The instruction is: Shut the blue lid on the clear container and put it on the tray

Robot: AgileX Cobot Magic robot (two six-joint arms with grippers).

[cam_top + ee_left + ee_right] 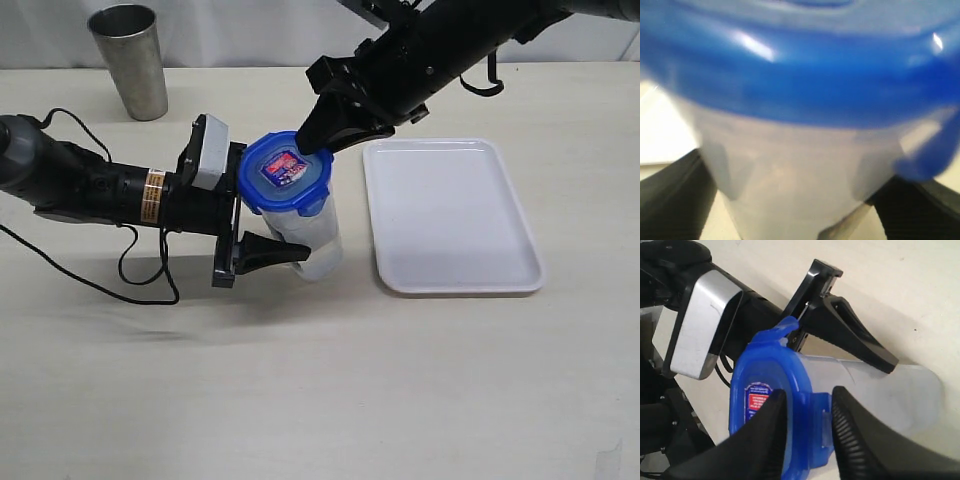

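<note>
The tall clear plastic container (320, 245), probably light and slippery, stood at the middle of the pale table (300, 400), beside the flat white tray (450, 215). The left gripper (795, 205) held its body below the rounded blue plastic lid (285, 170); the right gripper (807, 400) pinched one flap (817, 420).

- Blue lid (262, 190): bright blue rim and flaps, see-through grey-blue centre, with a small red, blue and white sticker (284, 169) on top
- Clear container (322, 248): translucent, milky white
- Tray (455, 270): plain white
- Steel cup (130, 62): dull grey metal with pale reflections
- Desk (320, 390): pale cream, faintly streaked
- Left gripper (298, 208): black jaws, a silver-grey block (212, 152) behind them, an orange-and-white band (153, 195) on its black arm
- Right gripper (809, 395): black, jaws finely ribbed on their inner faces
- Cable (100, 285): black
</note>
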